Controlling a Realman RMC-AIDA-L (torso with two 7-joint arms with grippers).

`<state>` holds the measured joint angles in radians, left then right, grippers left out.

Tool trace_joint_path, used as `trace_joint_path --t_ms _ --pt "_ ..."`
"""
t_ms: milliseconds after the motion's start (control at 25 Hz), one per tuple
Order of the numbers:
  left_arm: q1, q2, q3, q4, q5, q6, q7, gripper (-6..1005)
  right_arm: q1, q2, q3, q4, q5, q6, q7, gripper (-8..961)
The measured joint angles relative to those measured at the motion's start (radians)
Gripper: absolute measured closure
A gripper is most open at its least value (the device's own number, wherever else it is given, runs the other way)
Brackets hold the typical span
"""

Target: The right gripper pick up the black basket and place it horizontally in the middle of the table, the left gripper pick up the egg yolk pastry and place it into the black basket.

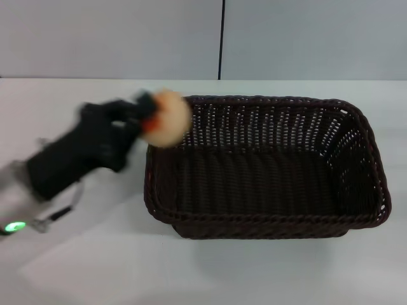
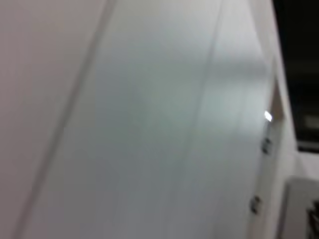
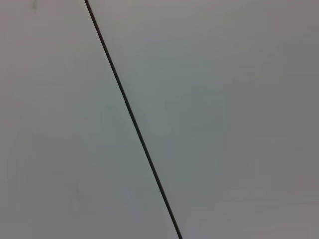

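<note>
Closed on the egg yolk pastry [image 1: 166, 118], with the left gripper [image 1: 144, 114] blurred in the head view and the ball held up at the very tip, just forward of the black claw and clear of the table [image 1: 95, 267]. Pale cream with an orange-red patch turned toward the claw; finer marks too blurred to read. Just beyond the tip and a little lower, the far-left corner of the black basket [image 1: 267, 165], with the pastry seen over the braided rim there; whether above the rim or barely short of it, hard to tell from this angle. Set lengthwise on the white tabletop, open side up, nothing showing inside. Probably light, soft and crumbly, so best taken across the widest part with a gentle squeeze and let go low over the woven floor, not dropped from height. By contrast likely stiff and light, the wicker, with the braided rim the natural place to take hold. Behind the claw, a dark wrist and a green light on the arm. Out of sight in every view, the right gripper. Only pale panels and a dark seam in the right wrist view.
</note>
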<state>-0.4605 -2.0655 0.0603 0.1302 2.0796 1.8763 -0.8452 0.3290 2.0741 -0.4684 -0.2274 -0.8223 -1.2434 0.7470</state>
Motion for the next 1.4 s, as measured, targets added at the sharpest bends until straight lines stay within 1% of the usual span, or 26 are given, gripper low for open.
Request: trace_joint_path --t_ms 40,80,120,160,200,360,400,440,640,680,720,840,920,960,1160,1280,1360,1400 --pt "0.0 0.0 0.0 0.0 0.0 0.0 0.0 937 0.0 0.0 0.0 0.004 0.0 0.0 0.0 329" --pt "-0.04 -0.003 0.069 -0.026 0.0 -0.041 0.002 935 0.0 0.0 0.0 0.007 0.0 0.0 0.0 329" --pt "-0.059 -0.004 0.104 -0.043 0.0 -0.071 0.003 933 0.0 0.0 0.0 0.009 0.0 -0.001 0.0 329" --pt "-0.059 -0.004 0.104 -0.043 0.0 -0.071 0.003 931 0.0 0.0 0.0 0.009 0.0 -0.001 0.0 329" --pt "-0.08 -0.005 0.152 -0.06 0.001 -0.119 0.003 929 0.0 0.0 0.0 0.009 0.0 -0.001 0.0 329" --pt "-0.08 -0.005 0.152 -0.06 0.001 -0.119 0.003 922 0.002 0.0 -0.003 0.013 0.0 -0.002 0.0 329" --pt "-0.098 -0.007 0.202 -0.091 0.001 -0.183 0.004 920 0.003 0.0 -0.004 0.014 0.0 -0.002 0.0 328" --pt "-0.098 -0.007 0.207 -0.102 0.001 -0.195 0.004 918 0.005 -0.001 -0.006 0.015 -0.001 -0.002 0.0 328" --pt "-0.09 -0.006 0.203 -0.103 -0.007 -0.183 0.004 909 0.014 -0.002 -0.01 0.016 -0.002 -0.001 0.0 328" --pt "-0.09 -0.006 0.203 -0.103 -0.007 -0.183 0.004 805 0.015 -0.002 -0.01 0.016 -0.002 -0.001 0.0 328" --pt "-0.085 -0.004 0.187 -0.102 -0.008 -0.164 0.005 701 0.02 -0.002 -0.009 0.016 -0.002 -0.002 0.0 328" --pt "-0.065 -0.002 0.128 -0.097 -0.009 -0.136 0.01 610 0.023 -0.001 -0.005 0.017 -0.001 -0.002 0.0 329" --pt "-0.04 -0.001 0.06 -0.095 -0.009 -0.109 0.031 549 0.025 -0.001 -0.001 0.018 -0.001 -0.002 0.003 329" --pt "-0.024 0.0 0.015 -0.094 -0.009 -0.094 0.05 519 0.026 -0.001 0.0 0.018 0.0 -0.003 0.006 329" --pt "0.077 0.001 -0.225 -0.1 -0.009 -0.048 0.209 257 0.027 0.001 0.001 0.019 0.001 -0.012 0.008 331" --pt "0.147 0.0 -0.399 -0.114 -0.01 -0.042 0.281 195 0.02 0.001 0.001 0.021 0.001 -0.036 0.009 332" --pt "0.2 0.0 -0.538 -0.138 -0.011 -0.04 0.302 153 0.014 0.001 0.006 0.024 0.001 -0.053 0.01 333" --pt "0.211 0.0 -0.567 -0.144 -0.011 -0.038 0.307 154 0.012 0.001 0.008 0.027 0.001 -0.058 0.01 333"
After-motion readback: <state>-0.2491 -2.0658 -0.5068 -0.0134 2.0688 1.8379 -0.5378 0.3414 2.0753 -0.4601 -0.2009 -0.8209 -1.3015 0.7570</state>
